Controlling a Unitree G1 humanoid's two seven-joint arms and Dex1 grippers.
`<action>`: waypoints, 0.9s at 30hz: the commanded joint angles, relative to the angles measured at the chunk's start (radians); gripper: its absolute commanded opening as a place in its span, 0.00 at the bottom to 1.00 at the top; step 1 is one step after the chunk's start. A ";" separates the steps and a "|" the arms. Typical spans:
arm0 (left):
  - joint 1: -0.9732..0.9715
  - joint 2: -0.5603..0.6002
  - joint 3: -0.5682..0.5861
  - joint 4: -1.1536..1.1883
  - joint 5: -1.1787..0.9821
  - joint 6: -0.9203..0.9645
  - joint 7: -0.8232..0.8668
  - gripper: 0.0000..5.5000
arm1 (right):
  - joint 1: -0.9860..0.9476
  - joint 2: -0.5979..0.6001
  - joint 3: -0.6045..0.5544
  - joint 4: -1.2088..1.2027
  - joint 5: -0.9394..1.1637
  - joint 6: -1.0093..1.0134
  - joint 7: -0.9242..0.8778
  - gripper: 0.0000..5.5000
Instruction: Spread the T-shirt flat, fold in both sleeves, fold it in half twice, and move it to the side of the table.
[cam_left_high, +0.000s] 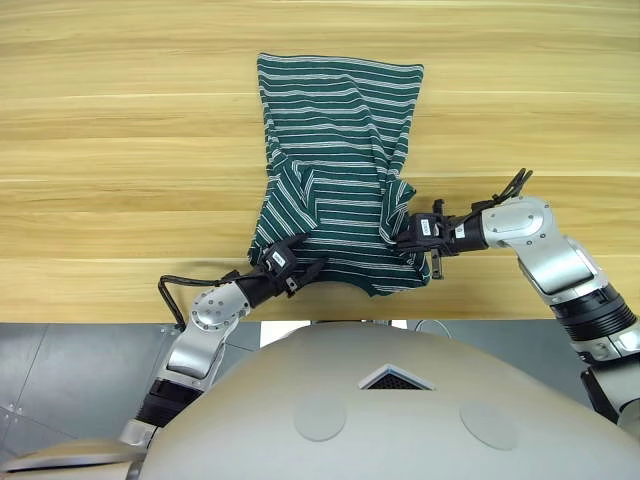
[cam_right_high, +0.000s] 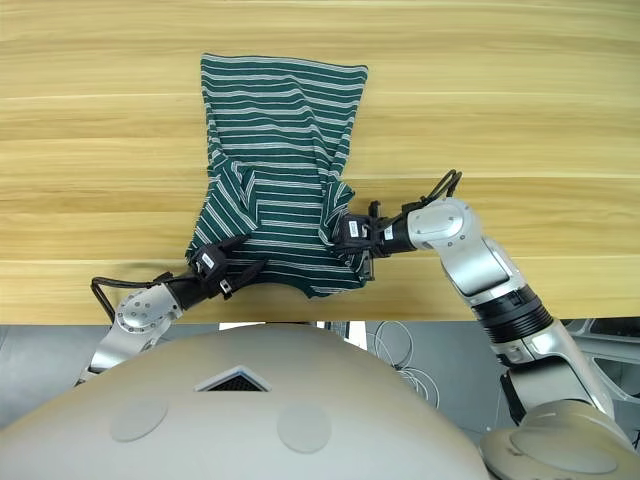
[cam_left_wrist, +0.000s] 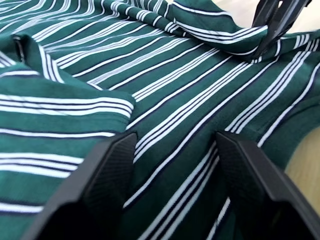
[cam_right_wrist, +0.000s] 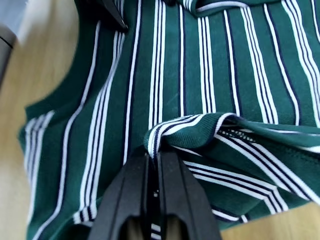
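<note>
Green T-shirt (cam_left_high: 335, 110) with white and dark stripes lies mid surface (cam_left_high: 120, 150), light wood planks, long axis running 12 to 6 o'clock. The 12 o'clock end is flat with a straight edge. The 6 o'clock half is rumpled, with folds bunched at both sides and the curved neckline close to the surface's near edge. Left gripper (cam_left_high: 290, 265) sits at the shirt's 7 o'clock corner, low over the cloth; in the left wrist view the left gripper (cam_left_wrist: 175, 145) has its jaws spread wide with striped fabric lying between them, nothing clamped. Right gripper (cam_left_high: 412, 235) is at the shirt's 4 o'clock edge; in the right wrist view the right gripper (cam_right_wrist: 152, 157) has its jaws closed tight on a raised fold of the T-shirt, a ridge of cloth standing up from the pinch. Both grippers point inward toward each other across the shirt's near half, well apart.
</note>
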 joint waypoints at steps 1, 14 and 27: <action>0.015 0.009 -0.017 -0.008 0.028 0.022 0.011 0.51 | -0.013 -0.003 -0.013 -0.028 0.038 0.003 0.025 0.12; 0.050 0.026 -0.016 0.007 0.036 0.050 0.023 0.51 | -0.026 -0.034 -0.130 -0.038 0.178 0.029 0.057 0.44; 0.052 0.045 -0.007 -0.014 0.027 0.060 0.013 0.51 | -0.218 -0.014 -0.193 0.478 0.018 -0.230 -0.033 0.44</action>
